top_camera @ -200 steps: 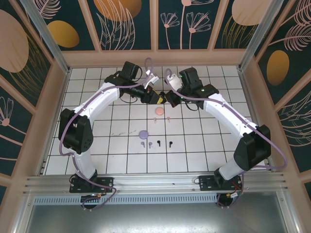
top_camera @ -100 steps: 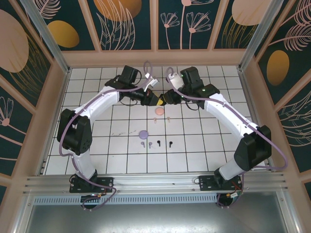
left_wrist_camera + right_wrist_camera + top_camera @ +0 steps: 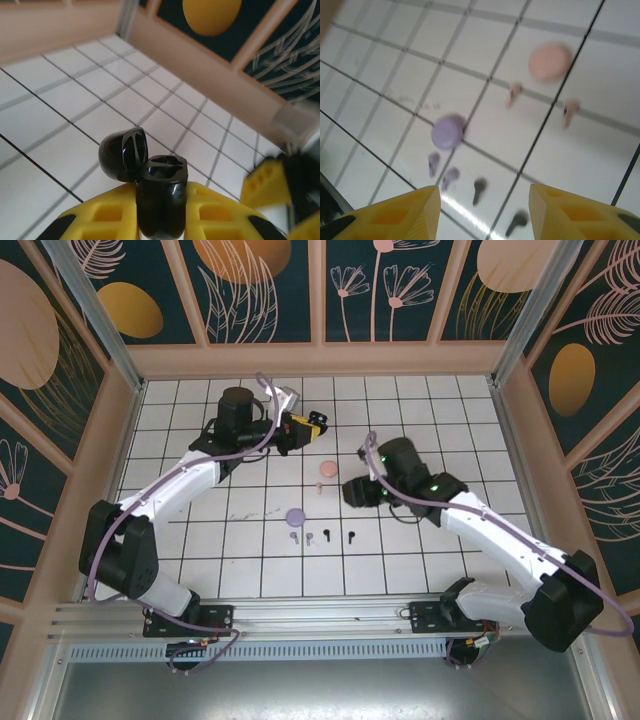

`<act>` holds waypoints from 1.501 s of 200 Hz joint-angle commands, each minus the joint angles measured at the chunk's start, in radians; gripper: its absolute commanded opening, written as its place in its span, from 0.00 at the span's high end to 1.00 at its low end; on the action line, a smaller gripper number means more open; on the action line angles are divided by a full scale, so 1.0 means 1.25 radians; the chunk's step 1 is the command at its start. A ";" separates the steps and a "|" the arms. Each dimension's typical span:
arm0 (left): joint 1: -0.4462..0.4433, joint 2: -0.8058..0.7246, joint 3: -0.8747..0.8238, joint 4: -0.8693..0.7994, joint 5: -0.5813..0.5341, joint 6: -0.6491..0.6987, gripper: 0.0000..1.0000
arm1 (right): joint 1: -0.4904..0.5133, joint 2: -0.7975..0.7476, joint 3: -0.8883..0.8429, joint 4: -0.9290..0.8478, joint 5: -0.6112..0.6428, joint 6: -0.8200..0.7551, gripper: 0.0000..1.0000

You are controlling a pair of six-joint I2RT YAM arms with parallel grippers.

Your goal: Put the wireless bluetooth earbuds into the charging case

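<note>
Overhead, I am seeing the six earbuds (image 3: 326, 535) lying on the worktop (image 3: 420, 560), right gripper (image 3: 350, 490) hovering beside them. Left wrist: the left gripper (image 3: 161, 220) is clamping the black charging case (image 3: 162, 175), lid open. Right wrist: the gripper's jaws are standing apart, holding nothing.

I see a white desk (image 3: 240, 560) with dark lines making squares. Dark walls (image 3: 260, 300) with painted flowers stand around it. A silver rail (image 3: 320, 618) runs along its near edge.
</note>
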 commanded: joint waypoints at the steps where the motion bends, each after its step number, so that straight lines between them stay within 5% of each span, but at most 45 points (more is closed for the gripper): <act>1: 0.000 -0.051 -0.080 0.211 -0.123 -0.061 1.00 | 0.059 0.025 -0.028 0.046 0.100 0.185 0.50; 59: 0.000 -0.181 -0.400 0.667 -0.403 -0.066 1.00 | 0.156 0.168 0.011 0.016 0.201 0.324 0.54; 98: 0.000 -0.228 -0.425 0.655 -0.478 -0.134 1.00 | 0.198 0.262 0.058 -0.020 0.235 0.355 0.57; 200: 0.000 -0.266 -0.486 0.714 -0.536 -0.216 1.00 | 0.254 0.419 0.149 -0.087 0.287 0.396 0.62; 250: 0.000 -0.273 -0.478 0.674 -0.437 -0.145 1.00 | 0.275 0.461 0.184 -0.115 0.298 0.402 0.63; 300: 0.000 -0.273 -0.484 0.681 -0.430 -0.139 1.00 | 0.290 0.488 0.201 -0.140 0.314 0.416 0.64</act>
